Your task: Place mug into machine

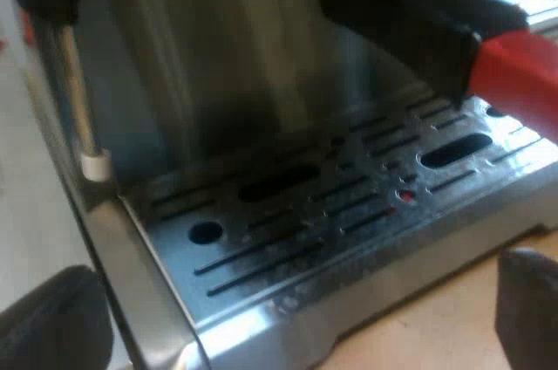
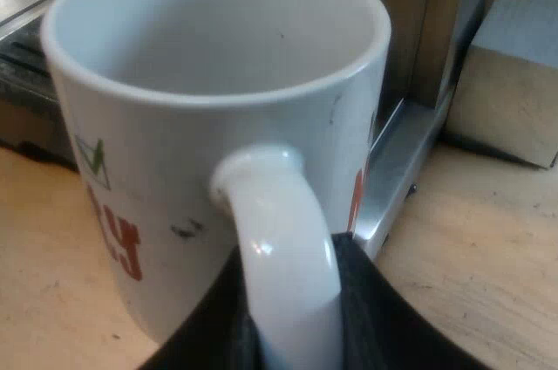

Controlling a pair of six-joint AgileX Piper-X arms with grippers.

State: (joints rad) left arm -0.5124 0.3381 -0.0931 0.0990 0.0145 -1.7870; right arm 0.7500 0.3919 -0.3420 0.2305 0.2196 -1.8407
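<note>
Our right gripper is clamped on the mug by its handle. One black finger sits on each side of the thick, round loop. The mug is white, smooth and shiny, shaped like a fat tube with a round rim. It is empty inside. On its side are big red letters and a small green triangle mark, plus a few tiny dark specks. The mug is over the light wooden table, just beside a shiny metal edge of the espresso machine. We cannot tell if it stands on the wood or is held just above it. It is not yet on the drip tray.

Our left gripper has its fingers wide apart with nothing between them, at the front of that tray. The tray is flat silver metal with long thin slots, a few round and oval holes, and a small red dot near the middle. Over it sticks out the holder's handle, dark and fat, ending in bright red. A thin metal pipe with a white tip hangs by the tray's side.
</note>
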